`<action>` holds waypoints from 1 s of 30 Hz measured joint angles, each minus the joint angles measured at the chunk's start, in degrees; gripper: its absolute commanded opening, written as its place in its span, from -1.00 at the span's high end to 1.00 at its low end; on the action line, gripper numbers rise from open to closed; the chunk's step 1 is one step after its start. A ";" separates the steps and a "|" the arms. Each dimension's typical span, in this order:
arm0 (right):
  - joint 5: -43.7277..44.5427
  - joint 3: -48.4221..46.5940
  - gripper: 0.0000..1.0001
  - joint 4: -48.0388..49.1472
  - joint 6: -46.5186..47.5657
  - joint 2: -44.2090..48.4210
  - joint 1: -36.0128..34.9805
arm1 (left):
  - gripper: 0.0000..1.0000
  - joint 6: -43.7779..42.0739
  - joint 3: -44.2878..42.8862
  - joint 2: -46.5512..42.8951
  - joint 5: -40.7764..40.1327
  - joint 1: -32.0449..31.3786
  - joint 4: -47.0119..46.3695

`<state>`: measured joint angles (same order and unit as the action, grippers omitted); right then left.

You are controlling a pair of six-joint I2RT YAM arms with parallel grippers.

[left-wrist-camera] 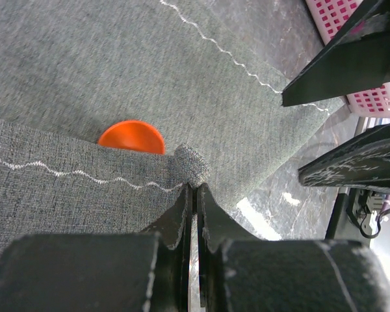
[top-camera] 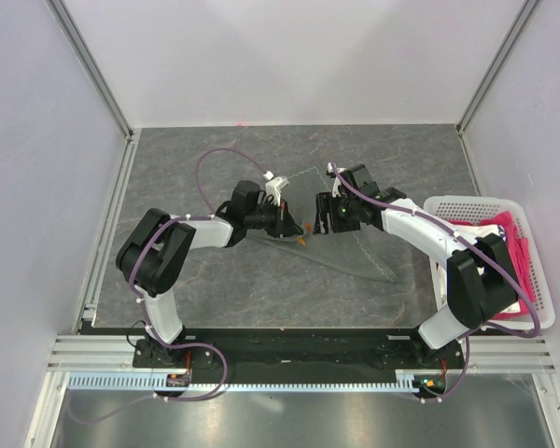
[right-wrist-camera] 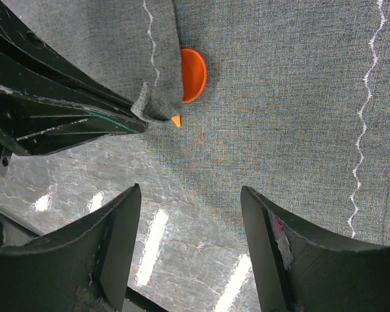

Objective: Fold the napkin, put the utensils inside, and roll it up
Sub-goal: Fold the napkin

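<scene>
Nearest, in the left wrist view: left jaws pressed together, pinching a bunched corner of the napkin [left-wrist-camera: 117, 65] on a folded flap with a pale wavy hem. Just past that flap, peeking from under its edge, the rounded orange end of one of the utensils [left-wrist-camera: 131, 136].

In the right wrist view: right jaws spread wide, gripping nothing, poised above the border of cloth and bare surface [right-wrist-camera: 71, 182]. Also there, a small orange tip [right-wrist-camera: 176, 120] beside the rounded end, under the same flap; too little showing to tell which piece.

From overhead, far less detail: an orange speck between the two sets of jaws, and the napkin nearly lost against the grey stone-patterned surface, about midway across.

Off to the right, a white basket [top-camera: 457, 201] with pink cloth [top-camera: 509, 229]; in the left wrist view, only a gridded corner of it. Beyond, pale walls [top-camera: 308, 56] with metal corner posts.
</scene>
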<state>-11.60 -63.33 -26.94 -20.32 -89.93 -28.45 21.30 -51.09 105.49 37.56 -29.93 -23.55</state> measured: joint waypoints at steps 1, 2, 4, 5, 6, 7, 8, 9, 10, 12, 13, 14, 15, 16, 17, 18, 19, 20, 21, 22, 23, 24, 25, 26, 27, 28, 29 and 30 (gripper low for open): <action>0.02 0.00 -0.42 0.02 -0.02 0.00 0.00 | 0.96 0.00 -0.22 0.07 0.00 -0.17 0.00; 0.00 0.00 -0.43 0.00 -0.02 0.00 0.00 | 0.96 0.00 -0.46 0.20 0.02 -0.39 0.00; 0.00 0.00 -0.42 0.02 -0.02 0.00 0.00 | 0.96 0.00 -0.96 0.57 0.02 -0.70 0.00; 0.00 0.02 -0.42 0.02 -0.02 0.00 0.00 | 0.96 0.00 -1.20 0.79 0.02 -0.83 0.02; 0.00 0.04 -0.42 0.02 -0.02 0.00 0.00 | 0.96 0.00 -1.42 0.96 0.02 -0.96 0.28; 0.00 0.07 -0.42 0.02 -0.02 0.00 0.00 | 0.96 0.00 -1.49 1.03 0.02 -1.03 0.44; 0.00 0.11 -0.43 0.00 -0.02 0.00 0.00 | 0.96 -0.02 -1.60 1.09 0.02 -1.09 0.76; 0.00 0.15 -0.43 0.00 -0.02 0.00 0.00 | 0.96 -0.07 -1.70 1.22 0.02 -1.16 1.01; 0.00 0.17 -0.42 0.02 -0.02 0.00 0.00 | 0.96 -0.20 -1.77 1.36 0.02 -1.18 1.09; -0.02 0.20 -0.42 0.00 -0.02 0.00 0.00 | 0.96 -0.44 -1.81 1.66 0.00 -1.33 1.25; -0.02 0.20 -0.42 0.00 -0.02 0.00 0.00 | 0.96 -0.52 -1.79 1.77 -0.02 -1.42 1.29; -0.02 0.20 -0.43 0.02 -0.02 0.00 0.00 | 0.96 -0.66 -1.79 1.79 0.00 -1.49 1.42; -0.02 0.20 -0.43 0.02 -0.02 0.00 0.00 | 0.96 -0.81 -1.79 1.79 -0.02 -1.55 1.64; -0.02 0.20 -0.43 0.00 -0.02 0.00 0.00 | 0.96 -0.92 -1.79 1.79 -0.04 -1.68 1.70; -0.02 0.20 -0.43 0.02 -0.02 0.00 0.00 | 0.96 -1.05 -1.79 1.79 -0.07 -1.75 1.95; 0.00 0.20 -0.42 0.02 -0.02 0.00 0.00 | 0.96 -1.14 -1.79 1.79 -0.09 -1.81 2.19; -0.02 0.20 -0.42 0.02 -0.02 0.00 0.00 | 0.96 -1.22 -1.81 1.79 -0.13 -1.90 2.43; -0.02 0.20 -0.42 0.02 -0.02 0.00 0.00 | 0.96 -1.25 -1.79 1.79 -0.15 -1.97 2.56; -0.02 0.20 -0.42 0.02 -0.02 0.00 0.00 | 0.96 -1.27 -1.79 1.79 -0.17 -2.05 2.69; -0.02 0.20 -0.43 0.02 -0.02 0.00 0.00 | 0.96 -1.27 -1.79 1.79 -0.17 -2.08 2.82; -0.02 0.20 -0.42 0.02 -0.04 0.00 0.00 | 0.96 -1.29 -1.79 1.79 -0.20 -2.14 2.95; -0.04 0.20 -0.42 0.02 -0.04 0.00 0.00 | 0.96 -1.29 -1.79 1.79 -0.22 -2.16 3.06; -0.04 0.20 -0.42 0.02 -0.04 0.00 0.00 | 0.92 -1.29 -1.79 1.79 -0.24 -2.19 3.30; -0.04 0.20 -0.42 0.02 -0.04 0.00 0.00 | 0.75 -1.29 -1.81 1.79 -0.33 -2.27 3.54; -0.04 0.20 -0.42 0.02 -0.04 0.00 0.00 | 0.63 -1.29 -1.79 1.79 -0.50 -2.36 3.85; -0.04 0.22 -0.42 0.02 -0.04 0.00 0.00 | 0.49 -1.29 -1.81 1.79 -0.63 -2.43 4.15; -0.04 0.22 -0.43 0.02 -0.04 0.00 0.00 | 0.27 -1.27 -1.84 1.79 -1.01 -2.47 4.59; -0.04 0.22 -0.42 0.02 -0.04 0.00 0.00 | 0.17 -1.25 -1.86 1.79 -1.27 -2.54 4.92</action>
<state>-11.64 -63.11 -26.92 -20.36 -89.93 -28.45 20.05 -52.95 107.28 36.29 -32.47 -18.63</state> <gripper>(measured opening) 0.711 0.235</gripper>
